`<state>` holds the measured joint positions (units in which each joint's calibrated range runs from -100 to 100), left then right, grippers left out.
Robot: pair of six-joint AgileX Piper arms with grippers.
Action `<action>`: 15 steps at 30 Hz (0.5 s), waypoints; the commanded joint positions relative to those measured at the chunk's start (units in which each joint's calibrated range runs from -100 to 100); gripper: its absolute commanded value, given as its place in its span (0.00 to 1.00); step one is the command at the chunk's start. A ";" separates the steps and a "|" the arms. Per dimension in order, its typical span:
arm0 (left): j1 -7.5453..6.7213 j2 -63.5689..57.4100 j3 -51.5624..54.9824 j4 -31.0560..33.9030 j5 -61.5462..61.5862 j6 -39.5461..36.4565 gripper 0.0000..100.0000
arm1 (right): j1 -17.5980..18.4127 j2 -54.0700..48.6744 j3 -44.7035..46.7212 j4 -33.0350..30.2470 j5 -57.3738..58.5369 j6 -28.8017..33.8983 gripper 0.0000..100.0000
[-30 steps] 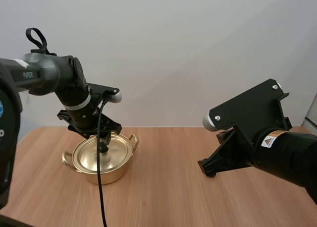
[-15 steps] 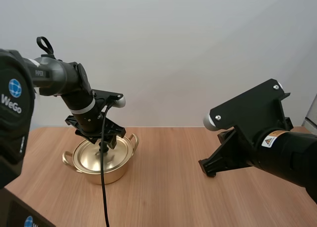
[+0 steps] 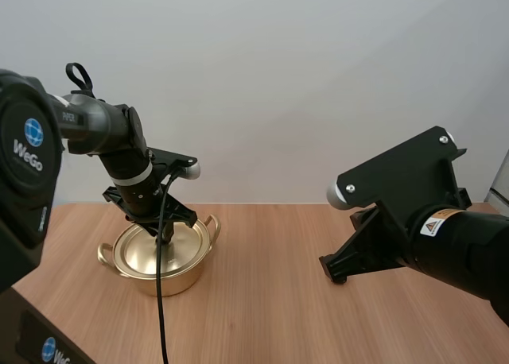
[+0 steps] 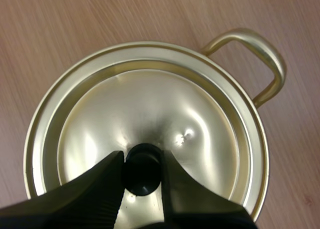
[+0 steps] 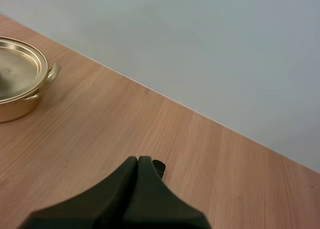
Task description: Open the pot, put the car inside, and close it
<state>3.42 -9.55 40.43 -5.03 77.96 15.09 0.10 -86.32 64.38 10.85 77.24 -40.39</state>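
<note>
A gold pot (image 3: 155, 261) stands on the left of the wooden table with its gold lid (image 4: 150, 114) on. My left gripper (image 3: 167, 233) reaches down over the lid's centre. Its two fingertips pinch the lid's black knob (image 4: 142, 168) from both sides. One loop handle (image 4: 257, 64) of the pot sticks out past the rim. My right gripper (image 5: 138, 162) hovers well above the table's right half, its fingers pressed together as one dark wedge. A small black thing (image 5: 159, 168) lies just beyond those fingertips, mostly hidden; I cannot tell what it is.
Bare wooden tabletop (image 3: 262, 300) stretches between the pot and my right arm (image 3: 429, 229). The pot (image 5: 15, 79) stands far off to one side of my right gripper. A pale wall runs along the table's back edge.
My left arm has shifted its pose a little over the pot while its gripper stayed at the lid's knob. The right arm has not moved.
</note>
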 commanded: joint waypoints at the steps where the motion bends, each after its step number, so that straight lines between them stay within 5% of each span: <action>1: 0.03 -0.08 0.00 0.09 0.35 0.00 0.00 | -0.02 0.10 -0.05 0.01 -0.04 0.07 0.00; 9: 0.03 -7.43 -6.42 -6.62 -1.66 -0.51 0.00 | -0.02 2.53 0.99 0.01 -1.72 0.07 0.00; 15: 0.03 -21.08 -15.00 -14.67 -7.00 -0.51 0.00 | -0.02 13.20 2.87 0.01 -21.04 0.07 0.00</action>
<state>3.42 -24.84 28.37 -17.39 71.98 14.59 0.10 -78.26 67.45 10.85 65.89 -40.39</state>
